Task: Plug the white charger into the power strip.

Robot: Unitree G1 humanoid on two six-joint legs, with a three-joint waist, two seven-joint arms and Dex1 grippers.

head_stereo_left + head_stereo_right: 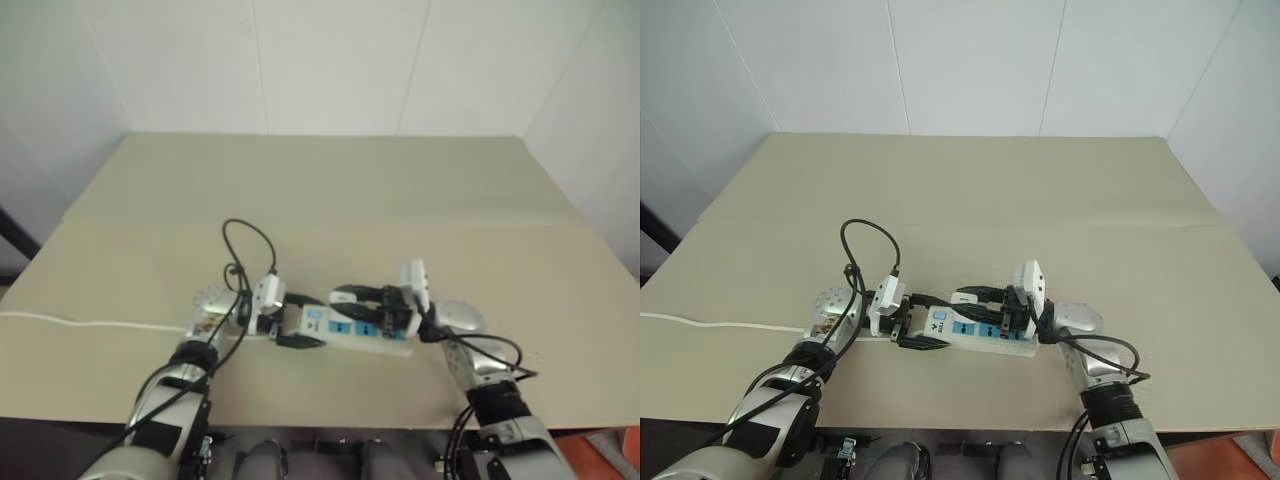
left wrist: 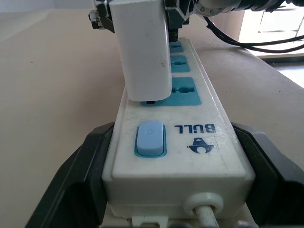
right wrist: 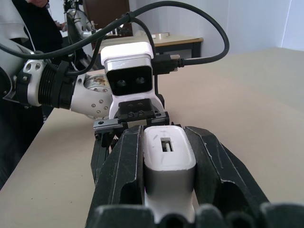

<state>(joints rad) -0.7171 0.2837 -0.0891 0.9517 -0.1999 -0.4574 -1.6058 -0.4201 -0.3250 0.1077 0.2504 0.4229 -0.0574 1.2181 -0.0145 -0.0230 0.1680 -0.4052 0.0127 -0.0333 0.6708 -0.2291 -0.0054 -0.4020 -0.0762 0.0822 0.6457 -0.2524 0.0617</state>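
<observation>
Beige surface [image 1: 1060, 200]: broad flat top carrying everything, with pale walls behind it.
Power strip [image 1: 975, 328]: long white bar lying flat near the front edge of the surface, between the two grippers; blue socket faces run in a row along its top, and the left wrist view shows a light-blue switch [image 2: 150, 138] and dark printed lettering at the near end.
Cord [image 1: 720, 323]: thin and white, leaving the strip's left end and trailing off across the surface to the left.
Left gripper [image 1: 290, 322]: reaches in from the left, its black fingers [image 2: 71, 180] pressed against the two long sides of the strip's switch end, clamped on it.
White charger [image 2: 142, 47]: small rounded white block held upright over the socket nearest the switch; its underside sits right at the blue socket face, though whether the prongs are already inside I cannot tell from this angle.
Right gripper [image 1: 372, 300]: comes in from the right above the strip, its black fingers [image 3: 128, 175] closed tight on either side of the charger; the right wrist view shows the charger's end with a small slot between them.
Black cable [image 1: 245, 250]: loops up from the left wrist over the surface.
Person: dark clothing at the far edge of the right wrist view, beyond the surface.
</observation>
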